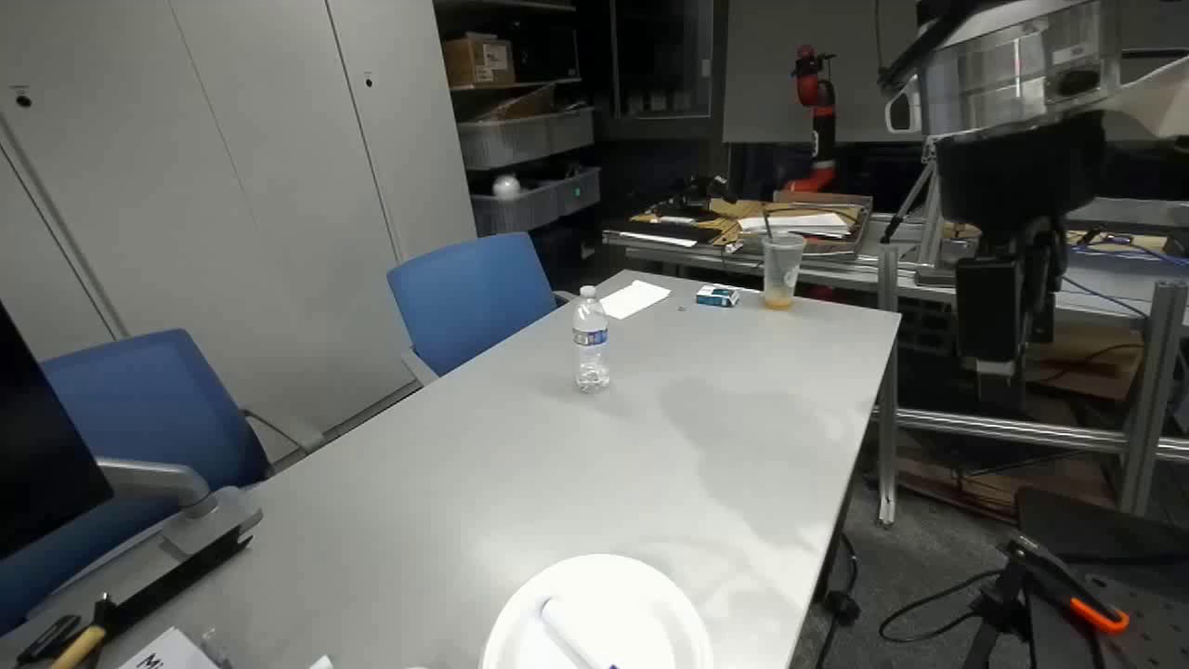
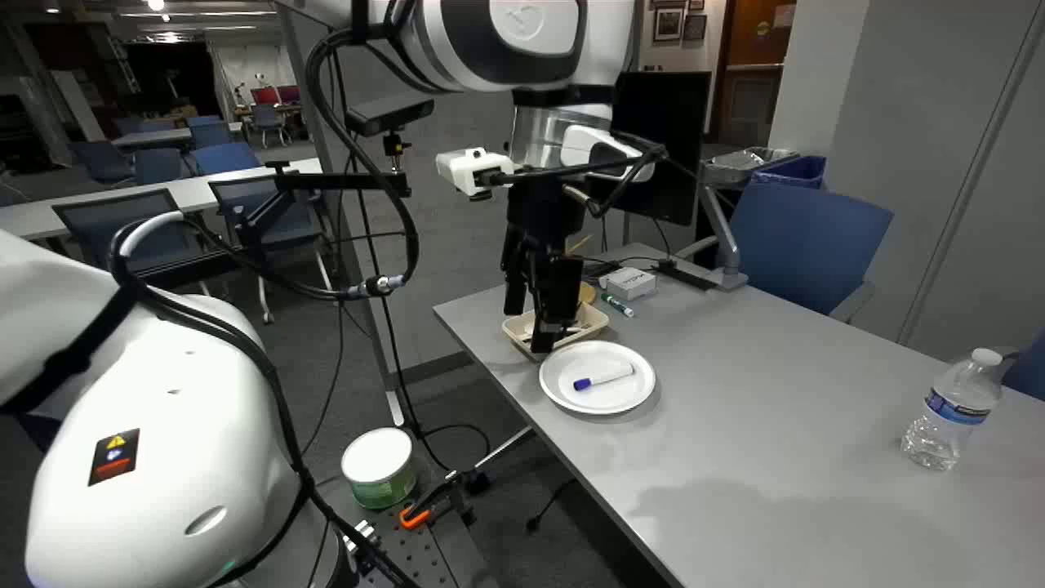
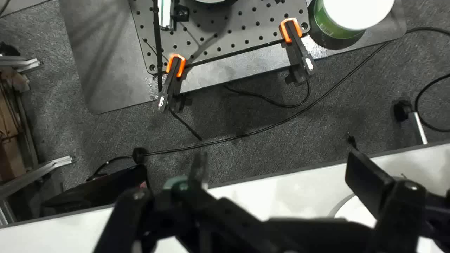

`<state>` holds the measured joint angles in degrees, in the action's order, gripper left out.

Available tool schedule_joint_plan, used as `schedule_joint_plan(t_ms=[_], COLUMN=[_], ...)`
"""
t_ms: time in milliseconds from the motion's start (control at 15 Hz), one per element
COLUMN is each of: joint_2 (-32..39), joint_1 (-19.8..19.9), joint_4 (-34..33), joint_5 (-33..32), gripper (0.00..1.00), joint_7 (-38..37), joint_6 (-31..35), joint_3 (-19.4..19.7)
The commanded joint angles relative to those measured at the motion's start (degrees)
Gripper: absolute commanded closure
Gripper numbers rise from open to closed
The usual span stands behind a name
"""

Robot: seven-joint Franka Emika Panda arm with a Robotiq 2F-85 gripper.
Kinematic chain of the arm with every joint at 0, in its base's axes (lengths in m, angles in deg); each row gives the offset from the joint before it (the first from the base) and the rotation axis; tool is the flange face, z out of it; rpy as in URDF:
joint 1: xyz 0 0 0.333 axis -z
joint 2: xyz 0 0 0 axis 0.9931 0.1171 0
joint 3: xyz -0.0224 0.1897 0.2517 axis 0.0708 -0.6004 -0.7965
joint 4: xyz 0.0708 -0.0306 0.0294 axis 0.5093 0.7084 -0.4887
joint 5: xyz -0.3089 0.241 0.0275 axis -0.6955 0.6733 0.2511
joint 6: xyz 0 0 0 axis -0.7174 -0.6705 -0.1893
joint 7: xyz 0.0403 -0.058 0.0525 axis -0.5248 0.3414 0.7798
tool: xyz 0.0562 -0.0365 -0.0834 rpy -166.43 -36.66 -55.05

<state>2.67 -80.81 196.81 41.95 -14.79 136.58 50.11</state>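
Wrist view: my claw (image 3: 277, 165) gapes, jaws spread well apart! And in an exterior view, the blue-capped marker (image 2: 608, 376) lies on the white plate (image 2: 596, 402), the beige tray (image 2: 586, 333) just beside it.

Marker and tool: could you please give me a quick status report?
Tool open, empty. Marker lying on plate, ungripped. Bottle upright, apart from plate, likely not in the way.

Your gripper (image 2: 529, 327) partly hides the tray (image 2: 594, 327) beside the plate (image 2: 600, 359). An exterior view crops the marker (image 1: 571, 636) on that plate
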Motion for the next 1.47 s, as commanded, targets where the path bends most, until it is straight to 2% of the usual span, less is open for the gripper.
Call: schedule_joint_plan(t_ms=[0,867,1067,1400], joint_2=[0.04,-0.07,-0.55,-0.96], joint_1=[-0.05,0.0,-0.38,-0.86], joint_4=[-0.06,0.13,0.97,3.49], joint_5=[-0.03,-0.74,-1.11,-2.31], gripper=[0.0,0.0,0.0,0.0], joint_7=[-0.01,0.3,2.25,6.32], joint_6=[-0.07,0.87,5.34,19.69], joint_3=[0.06,-0.06,0.21,0.55])
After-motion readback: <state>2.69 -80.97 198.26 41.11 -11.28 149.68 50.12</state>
